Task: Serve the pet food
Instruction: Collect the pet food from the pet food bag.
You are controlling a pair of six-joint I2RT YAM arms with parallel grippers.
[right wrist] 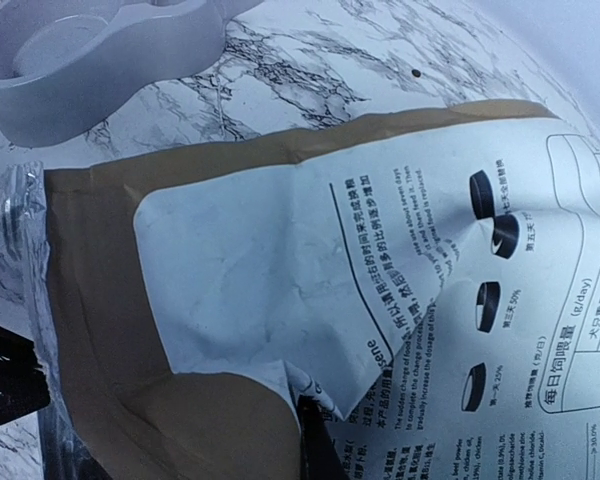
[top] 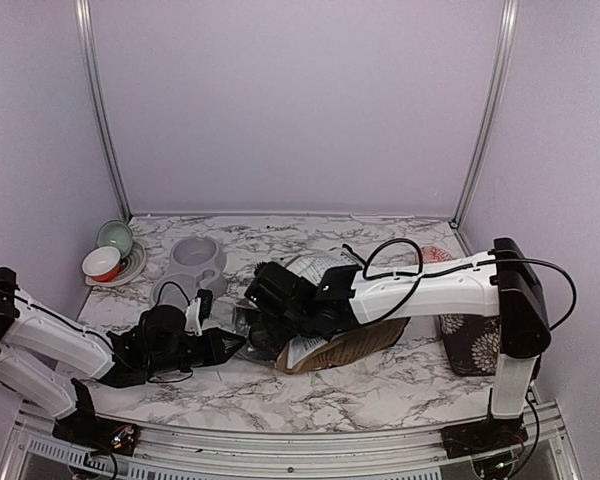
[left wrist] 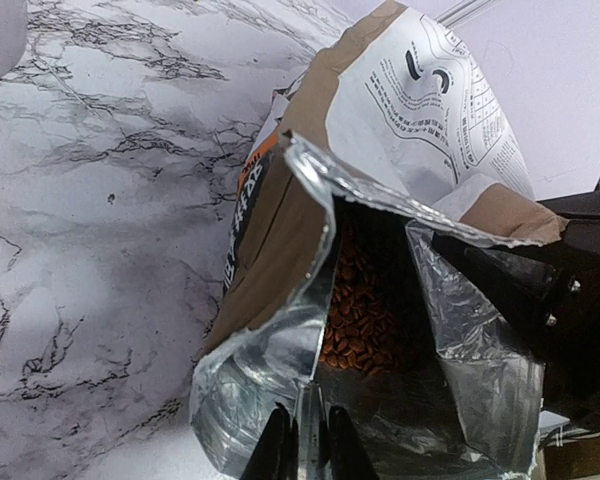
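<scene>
1. The serving had not yet started. The pet food (left wrist: 355,320) lay as reddish-brown pellets deep inside the open dog-food bag (right wrist: 280,250), and the one hollow of the grey feeder (right wrist: 90,110) seen in the right wrist view held none.
2. The bag lay on its side on the marble worktop (left wrist: 100,200), just beside the feeder, with its foil-lined mouth spread wide.
3. The left hand (left wrist: 305,428) was clenched on the crinkled foil lip at the lower edge of the mouth.
4. The right hand (top: 263,322) appeared to be grasping the opposite wall of the bag, with one dark finger pinching the paper.
5. What seemed to remain was to lift and tip the bag over the feeder and pour a portion.
6. The white back panel carried a feeding guide: bowl icons marked "25%" and "50%", a table headed "每日饲喂量 (g/day)", and the word "Dogs" beside it.
7. The remaining small Chinese and English print was too fine to read. The orange-and-dark lettering on the front was too skewed to give a brand.
</scene>
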